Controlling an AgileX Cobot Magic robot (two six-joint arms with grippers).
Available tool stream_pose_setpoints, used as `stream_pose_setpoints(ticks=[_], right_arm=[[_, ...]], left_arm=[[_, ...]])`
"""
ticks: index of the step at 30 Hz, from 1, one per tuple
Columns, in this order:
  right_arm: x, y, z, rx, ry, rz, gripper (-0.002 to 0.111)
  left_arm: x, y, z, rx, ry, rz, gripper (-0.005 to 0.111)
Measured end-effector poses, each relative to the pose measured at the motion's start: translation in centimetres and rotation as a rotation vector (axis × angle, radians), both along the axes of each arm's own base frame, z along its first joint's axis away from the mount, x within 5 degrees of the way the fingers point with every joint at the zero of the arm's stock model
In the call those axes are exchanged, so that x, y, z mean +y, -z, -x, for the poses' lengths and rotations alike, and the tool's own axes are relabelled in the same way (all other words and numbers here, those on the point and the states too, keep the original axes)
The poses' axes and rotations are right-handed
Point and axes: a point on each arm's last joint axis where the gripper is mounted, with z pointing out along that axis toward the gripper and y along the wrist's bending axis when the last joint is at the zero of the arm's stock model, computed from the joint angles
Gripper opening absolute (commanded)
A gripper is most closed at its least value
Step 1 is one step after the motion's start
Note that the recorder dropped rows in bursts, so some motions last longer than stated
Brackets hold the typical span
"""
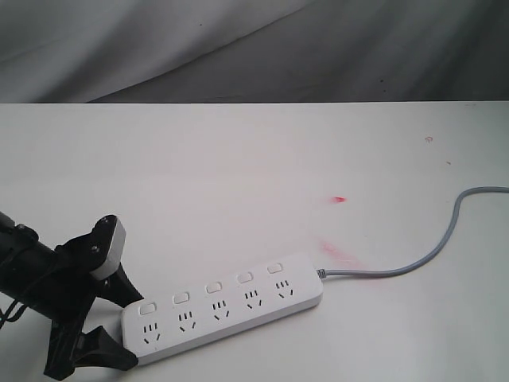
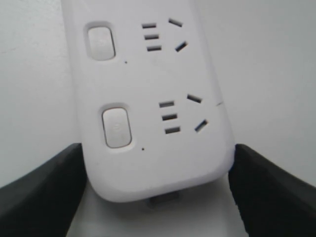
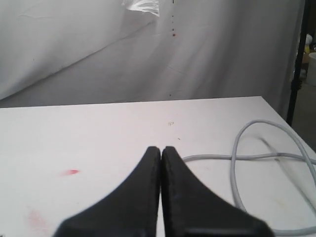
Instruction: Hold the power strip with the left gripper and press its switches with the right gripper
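Note:
The white power strip [image 1: 223,306] lies slantwise on the white table, its grey cord [image 1: 442,243] trailing off to the right. Five small switches [image 1: 213,288] run along its far edge, one above each socket. My left gripper [image 1: 127,330] straddles the strip's left end, one black finger against each long side. The left wrist view shows that rounded end [image 2: 148,98] between the fingers [image 2: 44,192], along with two switches [image 2: 116,127]. My right gripper [image 3: 161,149] is shut with nothing in it, held above the table. It is out of the exterior view.
Red marks [image 1: 339,198] stain the table beyond the strip's right end. The cord [image 3: 237,163] loops over itself on the table past the right gripper. A grey cloth backdrop [image 1: 238,48] hangs behind the table's far edge.

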Motion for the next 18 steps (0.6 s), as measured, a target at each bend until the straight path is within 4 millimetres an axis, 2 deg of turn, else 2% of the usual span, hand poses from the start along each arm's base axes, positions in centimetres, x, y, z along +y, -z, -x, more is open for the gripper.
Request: stream_pose_setpoints(ticks=[8, 18], right_arm=[[0.0, 3.6, 0.0, 0.065, 0.000, -0.003, 0.000], [0.0, 4.2, 0.1, 0.106, 0.001, 0.002, 0.000]], left_arm=[[0.0, 0.0, 0.0, 0.000, 0.000, 0.000, 0.055], [0.0, 0.0, 0.0, 0.000, 0.000, 0.000, 0.055]])
